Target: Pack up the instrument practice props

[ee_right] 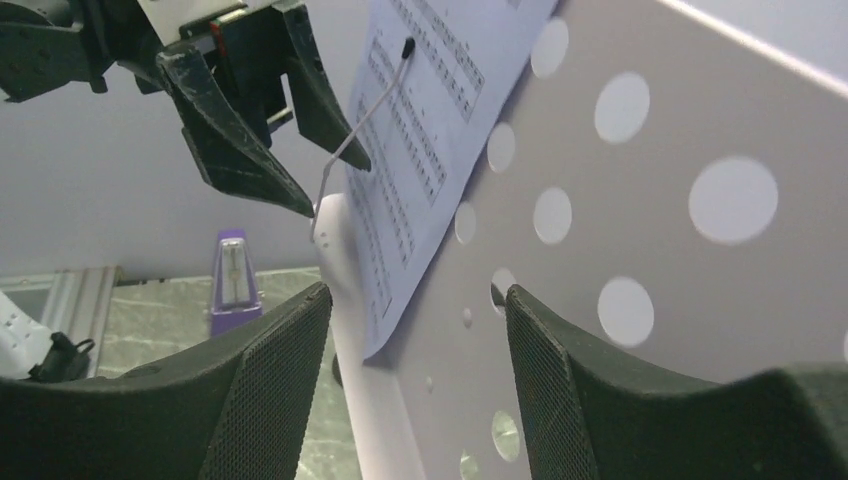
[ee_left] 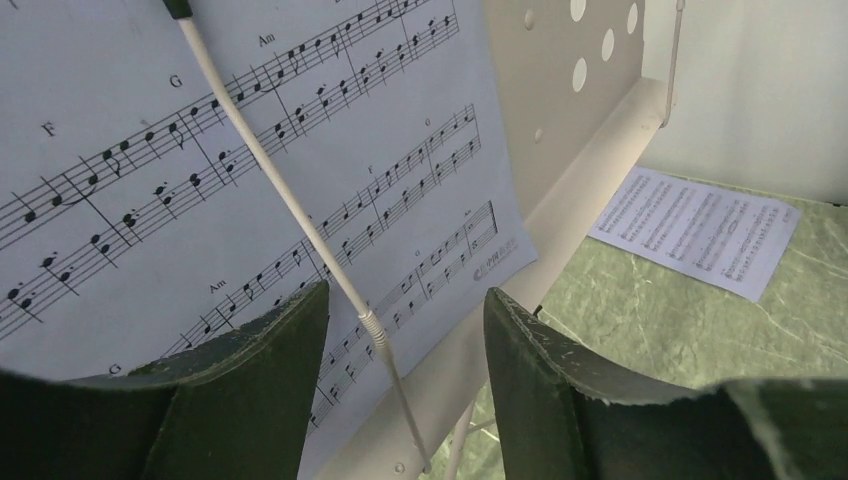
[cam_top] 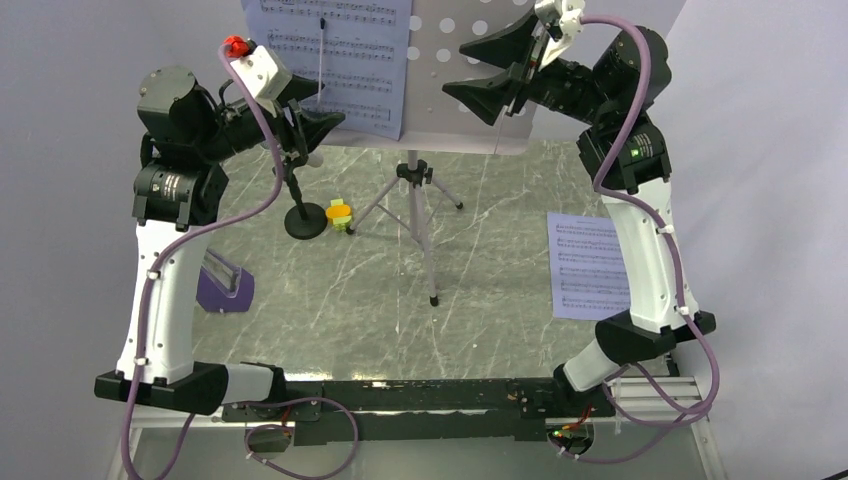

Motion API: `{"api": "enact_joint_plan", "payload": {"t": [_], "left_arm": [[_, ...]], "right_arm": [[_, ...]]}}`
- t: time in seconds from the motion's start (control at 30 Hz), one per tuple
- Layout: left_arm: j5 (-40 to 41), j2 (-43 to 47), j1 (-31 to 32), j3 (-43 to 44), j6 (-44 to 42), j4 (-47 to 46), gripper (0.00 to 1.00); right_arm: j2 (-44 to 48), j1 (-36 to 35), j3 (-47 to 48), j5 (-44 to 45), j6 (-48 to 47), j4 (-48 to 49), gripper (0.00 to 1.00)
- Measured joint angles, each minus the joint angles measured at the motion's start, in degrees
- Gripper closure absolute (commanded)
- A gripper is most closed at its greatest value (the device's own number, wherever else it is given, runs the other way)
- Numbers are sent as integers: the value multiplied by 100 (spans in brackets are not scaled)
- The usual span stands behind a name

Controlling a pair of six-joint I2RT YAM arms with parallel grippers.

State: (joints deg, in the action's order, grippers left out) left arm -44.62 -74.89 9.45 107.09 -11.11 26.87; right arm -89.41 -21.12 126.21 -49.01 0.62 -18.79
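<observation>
Music stand (cam_top: 450, 110) is upright on its tripod legs, at the far middle of the table (cam_top: 400, 320), and both claws are raised to its perforated desk.

One sheet-music page (cam_top: 350, 60) leans on the left half of the desk, and a thin wire holder (cam_top: 322, 55) lies across it. The left claw (cam_top: 310, 130) is at the lower left part of this page. In the left wrist view its jaws are apart. The sheet-music page (ee_left: 150, 200) and the wire holder (ee_left: 290, 210) appear in the gap of the left claw (ee_left: 407, 295), a little ahead of the fingers. It grasps nothing; whether a finger touches the stand's ledge I cannot tell.

The right claw (cam_top: 456, 68) is at the right half of the desk, where the holes are uncovered. Its jaws are also released and hold nothing. The right wrist view shows the music stand (ee_right: 640, 230) just ahead of the right claw (ee_right: 417, 292), with the left claw (ee_right: 330, 185) near the far edge of the page.

A second page (cam_top: 588, 265) lies flat on the table at the right, beside the right arm, well apart from both claws. The purple metronome (cam_top: 225, 288) is on the table at the left, partly behind the left arm. The orange-and-yellow-green block (cam_top: 340, 213) sits just beside the round black base of the microphone stand (cam_top: 305, 222), left of the tripod legs and below the left claw.
</observation>
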Motion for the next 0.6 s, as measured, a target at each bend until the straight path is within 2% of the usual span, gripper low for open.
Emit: {"api": "enact_joint_plan", "payload": {"t": [0.27, 0.33, 0.43, 0.6], "left_arm": [[120, -87, -26, 7, 236, -98, 54], [155, -85, -28, 7, 282, -98, 62], [203, -81, -66, 7, 317, -96, 80], [223, -57, -85, -11, 310, -90, 98]], "right_arm": [[-404, -682, 813, 667, -728, -341, 31], [-562, -914, 1008, 911, -872, -409, 30], [-789, -1176, 1237, 1320, -1016, -472, 29], [-1104, -1434, 1537, 2028, -1143, -525, 25]]}}
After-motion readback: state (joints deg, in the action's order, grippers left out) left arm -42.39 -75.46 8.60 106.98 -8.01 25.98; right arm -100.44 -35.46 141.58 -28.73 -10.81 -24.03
